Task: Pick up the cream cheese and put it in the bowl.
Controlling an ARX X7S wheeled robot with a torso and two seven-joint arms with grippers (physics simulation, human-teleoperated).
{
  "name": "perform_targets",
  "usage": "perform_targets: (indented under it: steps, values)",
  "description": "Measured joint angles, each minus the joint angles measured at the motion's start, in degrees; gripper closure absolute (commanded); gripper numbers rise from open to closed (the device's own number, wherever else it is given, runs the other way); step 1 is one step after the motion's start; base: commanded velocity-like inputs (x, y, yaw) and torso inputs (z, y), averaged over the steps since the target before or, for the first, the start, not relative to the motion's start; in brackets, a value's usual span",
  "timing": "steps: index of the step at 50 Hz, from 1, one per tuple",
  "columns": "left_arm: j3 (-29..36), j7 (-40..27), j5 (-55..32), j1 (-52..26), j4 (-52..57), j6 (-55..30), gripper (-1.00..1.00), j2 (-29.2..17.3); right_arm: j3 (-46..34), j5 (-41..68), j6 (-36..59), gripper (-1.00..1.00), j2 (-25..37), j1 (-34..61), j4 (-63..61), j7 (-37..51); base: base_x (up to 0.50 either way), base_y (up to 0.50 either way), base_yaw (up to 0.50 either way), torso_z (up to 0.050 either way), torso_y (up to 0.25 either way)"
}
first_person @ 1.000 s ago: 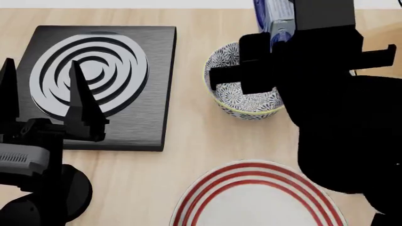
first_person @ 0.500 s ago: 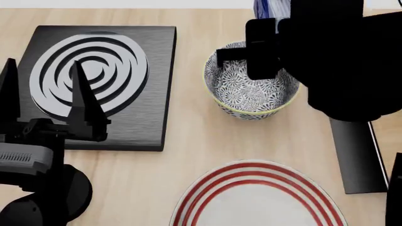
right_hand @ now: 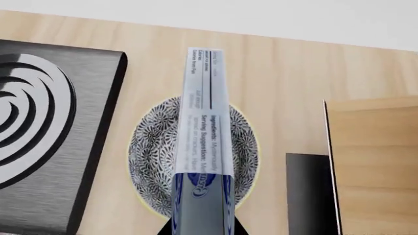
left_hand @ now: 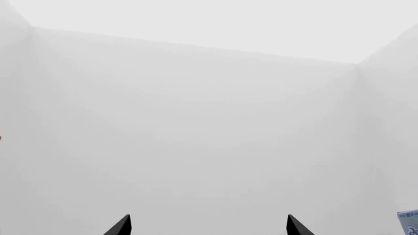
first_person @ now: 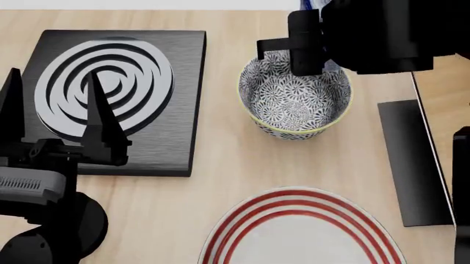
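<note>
The cream cheese point(right_hand: 203, 147), a silver-grey box seen edge-on with blue print, sticks out from my right gripper point(right_hand: 201, 228), which is shut on its near end. The box hangs above the bowl point(right_hand: 153, 152), a deep round bowl with a black-and-white floral pattern and a yellowish rim. In the head view the bowl point(first_person: 294, 104) stands at the table's middle, with my right gripper point(first_person: 314, 30) over its far rim. Only a blue-white corner of the cream cheese point(first_person: 311, 4) shows there. My left gripper point(first_person: 53, 113) hovers open over the table's left side, holding nothing.
A black slab with silver rings point(first_person: 110, 93) lies left of the bowl. A white plate with red rings point(first_person: 301, 231) sits at the near edge. A flat black panel point(first_person: 415, 159) and a wooden box point(right_hand: 372, 161) stand right of the bowl.
My right arm has drawn back toward the far right, uncovering most of the bowl. The cream cheese has moved with it, up toward the head view's top edge. The left arm has stayed put.
</note>
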Motion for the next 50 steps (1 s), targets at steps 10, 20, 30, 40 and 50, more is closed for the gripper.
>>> perform_targets:
  steps: [10, 20, 30, 40, 50]
  values:
    - [-0.06, -0.48, 0.54, 0.02, 0.04, 0.00, -1.00, 0.00, -5.79, -4.51, -2.48, 1.00, -1.85, 2.25, 6.77, -7.63, 0.00, 0.00, 0.00, 0.000, 0.001]
    - [-0.11, -0.87, 0.93, 0.06, 0.13, 0.00, -1.00, 0.00, -9.97, -7.68, -4.22, 1.00, -3.51, 3.68, 11.53, -13.23, 0.00, 0.00, 0.00, 0.000, 0.000]
    - [-0.17, -1.44, 1.30, -0.01, -0.07, 0.00, -1.00, 0.00, -12.17, -8.82, -4.40, 1.00, -4.31, 4.30, 13.52, -16.49, 0.00, 0.00, 0.00, 0.000, 0.001]
    - [-0.15, -1.74, 1.55, -0.05, -0.28, 0.00, -1.00, 0.00, -14.58, -9.88, -3.85, 1.00, -4.85, 4.34, 14.49, -19.06, 0.00, 0.00, 0.00, 0.000, 0.000]
    - [-0.06, -1.81, 1.73, -0.07, -0.45, 0.00, -1.00, 0.00, -16.79, -11.10, -4.22, 1.00, -5.60, 4.25, 15.70, -21.58, 0.00, 0.00, 0.00, 0.001, 0.001]
